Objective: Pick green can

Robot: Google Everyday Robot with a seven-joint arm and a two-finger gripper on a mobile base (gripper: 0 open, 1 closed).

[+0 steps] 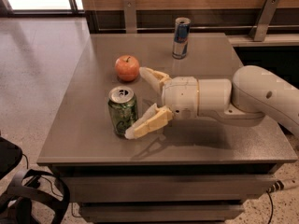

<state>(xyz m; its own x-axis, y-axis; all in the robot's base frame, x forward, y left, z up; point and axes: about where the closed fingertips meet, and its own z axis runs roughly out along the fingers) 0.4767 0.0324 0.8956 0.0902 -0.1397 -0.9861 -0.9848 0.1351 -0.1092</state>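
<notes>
The green can [123,110] stands upright on the grey table [84,134], near its front left, with a silver top and pull tab. My gripper [139,101] comes in from the right on a white arm and is open. Its near finger [147,123] lies just right of the can's lower side, touching or almost touching it. Its far finger [152,77] points toward the back, behind and right of the can. The can sits at the mouth of the open fingers, not gripped.
A red apple [127,67] sits on the table just behind the can, close to the far finger. A tall slim blue-and-silver can [181,38] stands near the table's back edge. A black strap and chair part [28,195] lie on the floor at lower left.
</notes>
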